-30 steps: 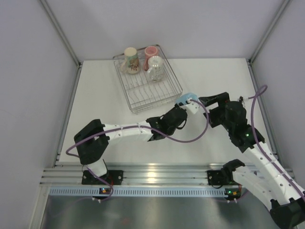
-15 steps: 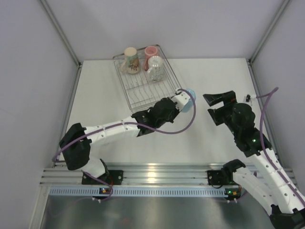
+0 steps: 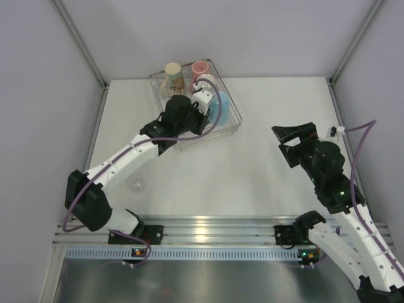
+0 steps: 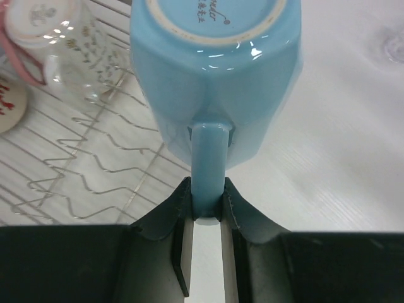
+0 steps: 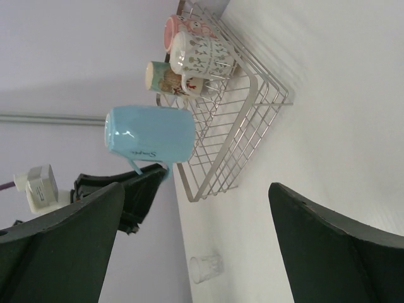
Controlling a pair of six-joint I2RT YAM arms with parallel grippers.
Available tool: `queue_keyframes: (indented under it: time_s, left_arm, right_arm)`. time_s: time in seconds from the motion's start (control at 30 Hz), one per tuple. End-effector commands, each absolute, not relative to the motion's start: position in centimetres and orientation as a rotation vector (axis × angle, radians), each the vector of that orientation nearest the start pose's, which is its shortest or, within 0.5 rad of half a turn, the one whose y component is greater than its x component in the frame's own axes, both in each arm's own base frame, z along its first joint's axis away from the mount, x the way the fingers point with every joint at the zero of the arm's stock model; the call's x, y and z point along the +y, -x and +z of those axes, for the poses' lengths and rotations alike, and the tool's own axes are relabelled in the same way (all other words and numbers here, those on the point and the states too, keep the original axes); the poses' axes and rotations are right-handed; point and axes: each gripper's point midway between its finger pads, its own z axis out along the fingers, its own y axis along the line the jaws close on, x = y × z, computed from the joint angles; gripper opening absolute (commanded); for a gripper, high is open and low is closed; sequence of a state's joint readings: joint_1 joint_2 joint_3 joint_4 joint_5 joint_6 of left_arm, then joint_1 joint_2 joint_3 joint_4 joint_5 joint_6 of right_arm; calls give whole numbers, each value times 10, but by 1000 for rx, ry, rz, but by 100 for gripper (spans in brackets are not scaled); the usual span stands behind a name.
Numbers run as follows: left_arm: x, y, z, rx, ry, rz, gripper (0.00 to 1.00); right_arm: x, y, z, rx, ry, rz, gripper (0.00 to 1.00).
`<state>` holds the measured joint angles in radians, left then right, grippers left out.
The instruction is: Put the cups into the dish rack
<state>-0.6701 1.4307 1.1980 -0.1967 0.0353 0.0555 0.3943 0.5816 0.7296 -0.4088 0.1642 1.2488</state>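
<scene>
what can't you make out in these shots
- Blue mug inside: no view looks into its mouth.
- Print on its base: left wrist view, cut by the top edge.
- Dish rack near part: top view, under the left gripper and mug.
- Glass tumbler: top view, too faint for detail.

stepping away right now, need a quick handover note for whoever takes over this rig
Grippers: the left gripper is shut on the handle of the light blue mug, held base-up in the air over the right side of the dish rack, not set down. The right gripper is open and empty, off to the right of the rack.
Done: the cream-tan cup, pink cup and pale patterned mug sit at the rack's far end.
Left: lower and release the blue mug in the rack, then load the clear glass tumbler standing on the table, near left.
</scene>
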Motion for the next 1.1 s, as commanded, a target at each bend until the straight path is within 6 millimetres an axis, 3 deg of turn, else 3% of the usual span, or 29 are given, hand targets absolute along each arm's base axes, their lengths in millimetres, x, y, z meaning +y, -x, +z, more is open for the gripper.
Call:
queue_keyframes:
  time_s: [0.0, 0.23, 0.63, 0.83, 1.07]
  left_arm:
    - [-268, -374, 326, 1639, -724, -458, 0]
    - [-205, -431, 342, 1607, -630, -379, 0]
    - [-143, -502, 311, 1604, -689, -283, 0]
    - [-122, -530, 291, 1588, -711, -311, 0]
    - [-127, -554, 263, 1583, -744, -371, 0]
  right_arm:
    - [108, -247, 300, 1658, -866, 984, 98]
    - [112, -244, 299, 1683, -791, 978, 98]
    - [129, -245, 289, 1743, -669, 1007, 99]
    - [133, -251, 279, 1780, -652, 991, 99]
    - [133, -260, 289, 1766, -602, 950, 99]
